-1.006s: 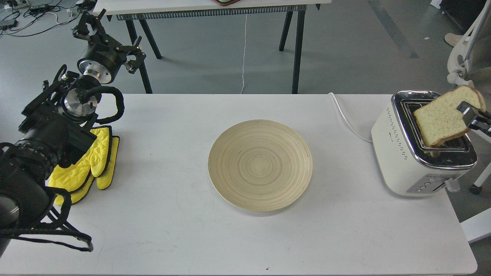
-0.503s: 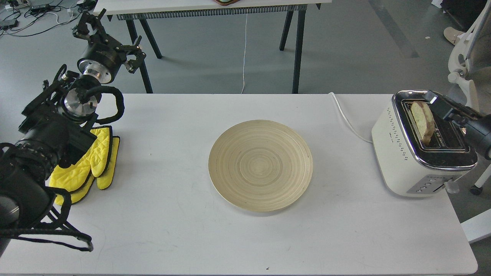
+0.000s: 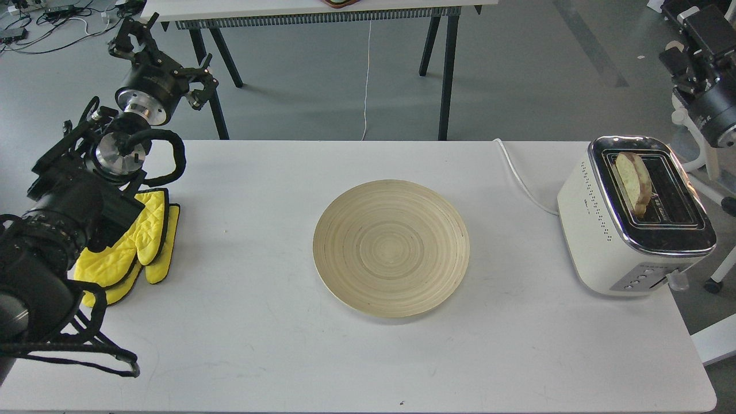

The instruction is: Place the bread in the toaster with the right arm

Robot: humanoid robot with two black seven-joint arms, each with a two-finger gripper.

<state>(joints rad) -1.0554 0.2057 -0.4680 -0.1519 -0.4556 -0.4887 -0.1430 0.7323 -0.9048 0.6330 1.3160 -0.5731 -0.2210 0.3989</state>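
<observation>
Bread (image 3: pixel 633 180) sits upright in the left slot of the toaster (image 3: pixel 627 230) at far right, top poking out, so it could toast unevenly if it's not seated. Wooden plate (image 3: pixel 391 247) is bare. Right gripper (image 3: pixel 687 23) is well clear; can't tell its fingers. Left gripper (image 3: pixel 133 35) looks spread, holding nothing.

Cream toaster (image 3: pixel 609 230) with chrome top at right; pale brown-crusted bread (image 3: pixel 632 181); ringed tan plate (image 3: pixel 391 247); yellow quilted mitts (image 3: pixel 135 244) at left.
</observation>
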